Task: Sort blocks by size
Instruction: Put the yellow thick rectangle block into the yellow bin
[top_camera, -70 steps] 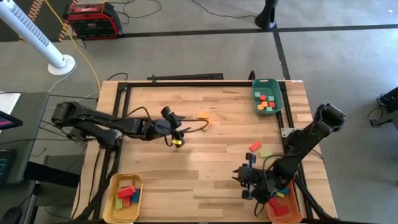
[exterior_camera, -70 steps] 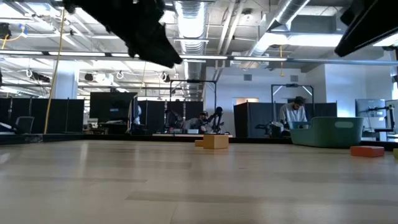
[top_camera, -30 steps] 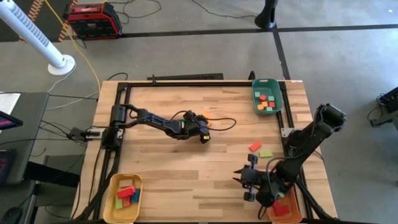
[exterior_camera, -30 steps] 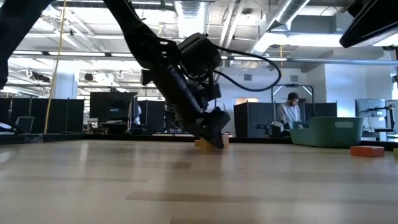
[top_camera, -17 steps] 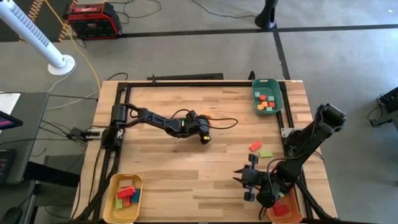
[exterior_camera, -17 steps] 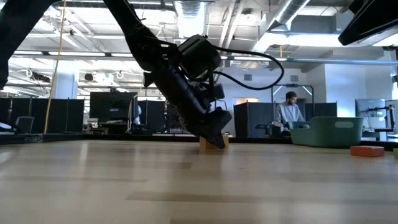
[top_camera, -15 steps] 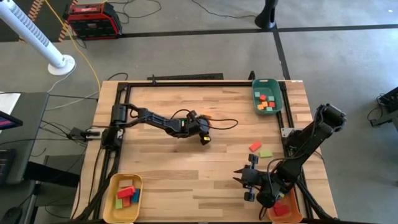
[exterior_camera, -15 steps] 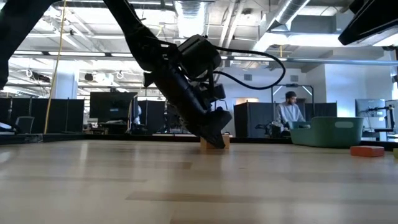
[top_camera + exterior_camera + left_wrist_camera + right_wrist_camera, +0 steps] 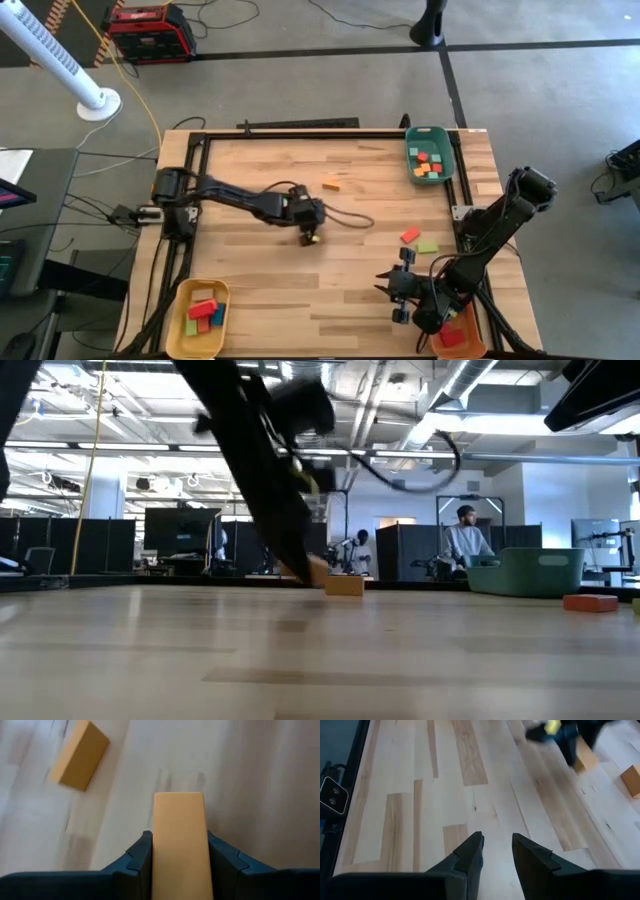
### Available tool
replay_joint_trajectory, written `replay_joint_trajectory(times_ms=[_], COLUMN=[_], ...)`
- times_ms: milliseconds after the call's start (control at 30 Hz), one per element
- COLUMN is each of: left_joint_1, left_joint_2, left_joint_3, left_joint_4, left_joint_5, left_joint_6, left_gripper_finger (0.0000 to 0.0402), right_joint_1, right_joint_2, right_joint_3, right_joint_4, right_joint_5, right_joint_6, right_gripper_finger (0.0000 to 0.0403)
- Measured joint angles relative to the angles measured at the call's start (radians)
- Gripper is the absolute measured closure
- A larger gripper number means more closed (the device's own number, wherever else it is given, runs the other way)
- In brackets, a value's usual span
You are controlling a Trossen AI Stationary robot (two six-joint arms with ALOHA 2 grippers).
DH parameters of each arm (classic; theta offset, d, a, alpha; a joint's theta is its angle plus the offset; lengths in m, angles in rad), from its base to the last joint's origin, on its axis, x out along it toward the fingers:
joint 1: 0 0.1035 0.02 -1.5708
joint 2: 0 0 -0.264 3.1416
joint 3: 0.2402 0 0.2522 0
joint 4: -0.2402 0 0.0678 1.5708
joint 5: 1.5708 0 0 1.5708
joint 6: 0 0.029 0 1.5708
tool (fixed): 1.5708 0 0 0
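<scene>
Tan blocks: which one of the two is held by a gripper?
The tan block clamped in the left gripper; the other tan block lies free on the table.

right gripper [image 9: 497, 851]: fingers slightly parted over bare wooden table [image 9: 420, 795], nothing between | far off: left gripper [image 9: 568, 740] holding tan block [image 9: 585, 758] | second tan block [image 9: 631, 779] near it

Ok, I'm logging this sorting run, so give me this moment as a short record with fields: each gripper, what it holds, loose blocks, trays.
left gripper: over the table's middle, shut on a tan block
right gripper: near the orange tray, jaws slightly apart, holding nothing
loose blocks: orange block near mid-table; red block and light green block toward the right side
green tray: far right corner, small blocks inside
yellow tray: near left corner, larger blocks inside
</scene>
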Motion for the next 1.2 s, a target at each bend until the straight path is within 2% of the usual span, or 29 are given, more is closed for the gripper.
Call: replay_joint_trajectory(times_ms=[267, 433, 600, 833, 1067, 1200], left_joint_1=[-0.188, -0.357, -0.547, -0.794, -0.997, -1.102], left_joint_2=[-0.295, -0.488, -0.623, -0.662, -0.658, -0.658], left_joint_3=[0.0, 0.001, 0.001, 0.001, -0.058, -0.1], left_joint_4=[-0.421, -0.568, -0.659, -0.818, -0.865, -0.854], left_joint_5=[-0.058, -0.098, -0.106, -0.113, -0.083, -0.081], left_joint_6=[-0.088, -0.256, -0.432, -0.69, -0.952, -1.099], left_gripper_finger=[0.0278, 0.0278, 0.0278, 0.0278, 0.0278, 0.0278], right_joint_1=[-0.036, -0.093, -0.195, -0.335, -0.468, -0.538], right_joint_2=[0.0, 0.0, 0.0, 0.0, 0.009, 0.045], right_joint_3=[0.001, 0.001, 0.001, 0.001, -0.002, -0.004], right_joint_4=[-0.002, -0.001, 0.021, 0.034, 0.136, 0.208], right_joint_5=[0.037, 0.069, 0.074, 0.061, -0.086, -0.129], right_joint_6=[-0.049, -0.127, -0.207, -0.231, -0.315, -0.387], right_gripper_finger=[0.0267, 0.0267, 0.0267, 0.0267, 0.0265, 0.0256])
